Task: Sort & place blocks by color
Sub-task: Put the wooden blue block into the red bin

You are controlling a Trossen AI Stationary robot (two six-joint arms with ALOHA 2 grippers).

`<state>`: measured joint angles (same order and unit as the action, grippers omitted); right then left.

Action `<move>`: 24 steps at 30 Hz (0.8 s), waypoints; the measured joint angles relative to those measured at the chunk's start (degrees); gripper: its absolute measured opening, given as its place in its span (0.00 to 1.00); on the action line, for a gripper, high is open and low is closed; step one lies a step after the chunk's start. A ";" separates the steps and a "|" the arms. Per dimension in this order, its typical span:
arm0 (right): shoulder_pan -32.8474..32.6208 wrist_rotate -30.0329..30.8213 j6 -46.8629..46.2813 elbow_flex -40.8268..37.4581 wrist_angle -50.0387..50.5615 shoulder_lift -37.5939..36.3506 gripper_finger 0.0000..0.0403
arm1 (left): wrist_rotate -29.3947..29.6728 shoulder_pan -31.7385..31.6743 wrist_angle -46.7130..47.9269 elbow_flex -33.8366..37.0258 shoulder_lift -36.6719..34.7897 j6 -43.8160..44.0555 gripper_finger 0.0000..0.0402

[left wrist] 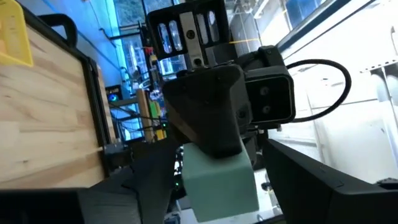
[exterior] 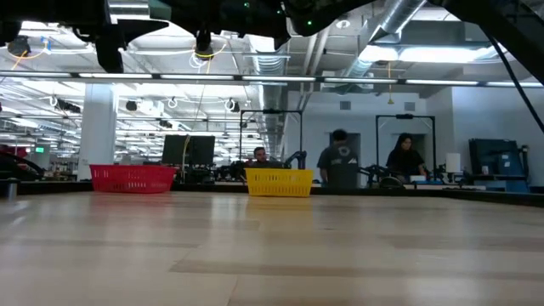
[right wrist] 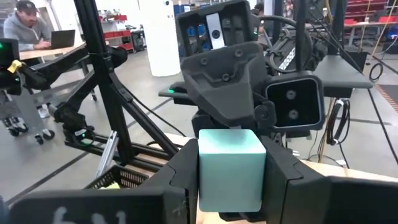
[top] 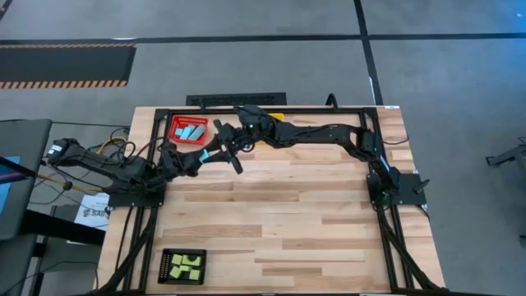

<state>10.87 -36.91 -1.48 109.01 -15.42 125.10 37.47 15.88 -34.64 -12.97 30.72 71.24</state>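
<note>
Just beside the red tray (top: 190,130) at the tabletop's (top: 279,222) far edge, the right tool (right wrist: 229,186) and the left tool (left wrist: 214,186) meet in the air, the right clamped on one light blue block (right wrist: 229,168), the left still closing around it.

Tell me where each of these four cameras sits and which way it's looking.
High view: overhead, straight down on the table; both arms meet near the red tray.
Low view: tabletop height, level toward the room; red tray, yellow tray, arms overhead.
Left wrist view: looks past its fingers at the right gripper and a light block.
Right wrist view: faces the left gripper; the block sits between its own fingers.
Shared: both wrist views show that block.
</note>
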 joint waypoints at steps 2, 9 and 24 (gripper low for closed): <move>-0.04 0.00 0.05 0.00 0.17 0.00 0.29 | -0.83 0.00 0.01 0.00 0.02 0.15 0.54; -0.04 1.82 2.83 0.00 0.11 -0.10 0.29 | -0.78 -0.02 0.09 0.02 0.02 1.45 0.31; 1.81 5.92 -2.03 -0.02 7.20 -1.32 0.81 | -1.26 -4.42 7.69 -1.25 -0.09 -1.75 0.27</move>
<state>12.68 -30.99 -3.51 108.99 -8.22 123.78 36.21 11.46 -26.96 -14.23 30.63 69.49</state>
